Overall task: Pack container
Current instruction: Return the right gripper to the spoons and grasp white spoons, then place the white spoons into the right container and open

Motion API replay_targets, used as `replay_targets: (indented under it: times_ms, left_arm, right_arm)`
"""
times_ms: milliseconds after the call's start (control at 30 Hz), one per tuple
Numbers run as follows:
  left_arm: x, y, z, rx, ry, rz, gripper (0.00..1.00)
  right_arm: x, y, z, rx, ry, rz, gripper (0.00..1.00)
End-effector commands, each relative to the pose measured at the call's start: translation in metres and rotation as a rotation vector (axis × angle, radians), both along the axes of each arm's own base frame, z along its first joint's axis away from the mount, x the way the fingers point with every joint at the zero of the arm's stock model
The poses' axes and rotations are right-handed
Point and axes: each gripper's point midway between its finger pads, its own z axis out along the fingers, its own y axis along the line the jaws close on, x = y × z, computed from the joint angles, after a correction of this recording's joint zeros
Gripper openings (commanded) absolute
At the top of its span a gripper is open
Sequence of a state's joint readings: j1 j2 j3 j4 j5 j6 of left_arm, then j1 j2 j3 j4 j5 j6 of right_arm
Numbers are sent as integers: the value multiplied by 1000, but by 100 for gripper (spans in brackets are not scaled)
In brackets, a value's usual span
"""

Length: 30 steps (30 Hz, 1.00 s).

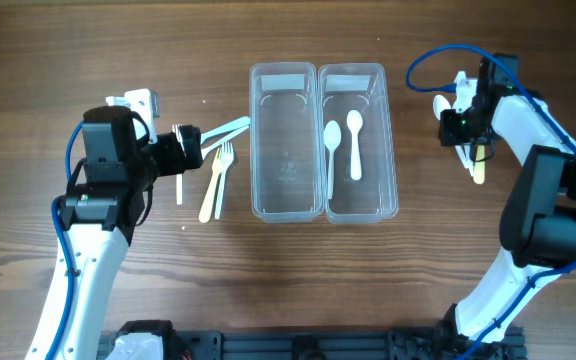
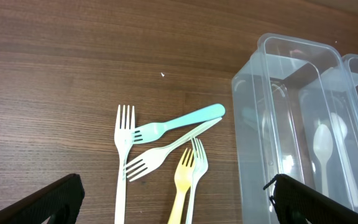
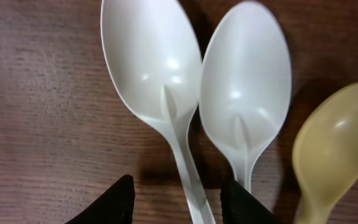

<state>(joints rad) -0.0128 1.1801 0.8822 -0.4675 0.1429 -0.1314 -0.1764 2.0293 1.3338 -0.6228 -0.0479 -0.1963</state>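
Note:
Two clear plastic containers stand side by side mid-table. The left container (image 1: pixel 285 140) is empty; the right container (image 1: pixel 380 140) holds two white spoons (image 1: pixel 343 140). Several plastic forks (image 1: pixel 218 170) lie left of them, and in the left wrist view they are white (image 2: pixel 124 155), teal (image 2: pixel 179 124) and yellow (image 2: pixel 182 186). My left gripper (image 2: pixel 176 208) is open above the fork handles. My right gripper (image 3: pixel 176 208) is open and low over the table. Its fingers straddle the handle of the left one of two white spoons (image 3: pixel 151 68), apart from it. A cream spoon (image 3: pixel 334 143) lies beside them.
The left container's near wall (image 2: pixel 260 143) stands close to my left gripper's right finger. In the overhead view my right gripper (image 1: pixel 465 130) is right of the containers, over the loose spoons (image 1: pixel 479 165). Bare wood surrounds both piles.

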Motion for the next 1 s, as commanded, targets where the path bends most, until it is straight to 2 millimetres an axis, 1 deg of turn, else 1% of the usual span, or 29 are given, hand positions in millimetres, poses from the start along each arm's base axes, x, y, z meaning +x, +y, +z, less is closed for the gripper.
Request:
replay_targets:
  times_ms: [0,67,133,167,333,433,500,533,600,700,800,900,967]
  left_arm:
    - [5,3,9,20,-24,-7,100]
    - [5,3,9,20,-25,-7,100]
    - [5,3,9,20,-25,-7,100]
    - [5,3,9,20,-25,-7,100]
    - [5,3,9,20,-25,-7,100]
    - [5,3,9,20,-25,-7,100]
    - [5,3,9,20,-25,-7,100]
    - [5,3,9,20,-25,-7,100]
    - [5,3,9,20,-24,-7,100]
    - [5,3,9,20,-24,-7,100]
    - [5,3,9,20,-24,-7,100]
    - [5,3,9,20,-24,-7,100]
    - [5,3,9,20,-25,-7,100]
  right_arm:
    - [-2,4,-5,15,8,17,44]
    - [-2,5,-5,17,9,10,36]
    - [-4,5,-6,19,20,9,25]
    - [-6,5,-7,19,26,9,23]
    - [-10,3,-8,16,45,-39,21]
    - [-15,4,-9,18,67,-39,16]
    - [-19,4,-9,24,82,-55,9]
    - [-20,5,-9,27,86,-67,8]
    - [-20,8,-8,36,86,-101,5]
    - [-16,17,-1,53,73,-95,4]
    - [-7,32,20,84,41,-62,4]
    - [9,59,60,135,-32,-2,4]
    - [19,82,97,158,-100,42,4]
